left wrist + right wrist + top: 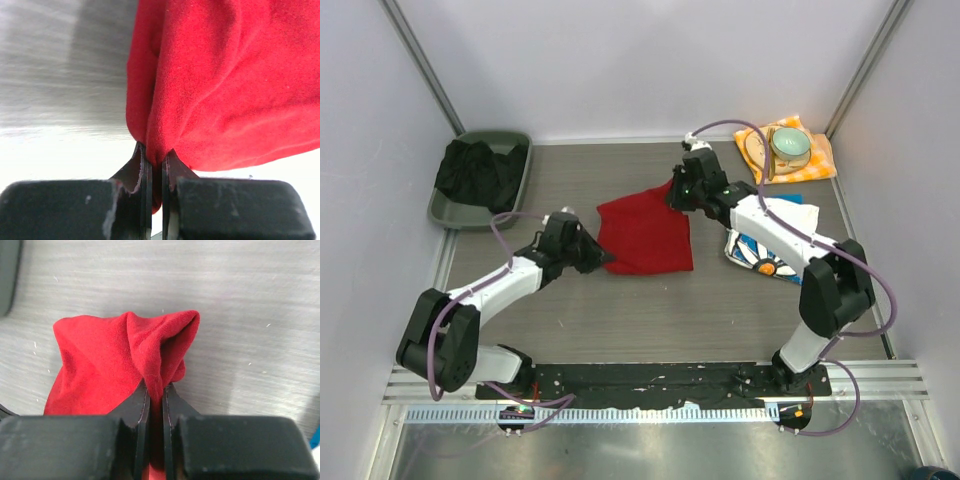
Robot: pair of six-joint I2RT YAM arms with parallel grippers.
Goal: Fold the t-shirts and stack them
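The red t-shirt (645, 235) is held up, folded into a rough square, above the middle of the tabletop (620, 320), with one corner pointing toward the far edge. The left gripper (155, 156) is clenched on the shirt's near left corner. In the left wrist view a bunched fold of red cloth is pinched between the two black fingers (140, 175), which stand almost together. The right gripper (155, 390) is clenched on the same shirt at its far right corner. The right wrist view shows a ridge of red cloth squeezed between the fingers, while the rest of that fold hangs above the grey surface beyond them. The second t-shirt (767, 255), white with a blue-and-white flower print and some plain blue cloth showing, lies folded near the right edge of the tabletop. It is partly hidden under the right arm (770, 222) and separated from the red one by a strip of bare surface. In the far left corner a dark green tray (510, 143) holds a heap of black cloth (475, 172). In the far right corner an orange-and-yellow checked cloth (820, 160) lies flat, with a pale green bowl (790, 147) standing on it.
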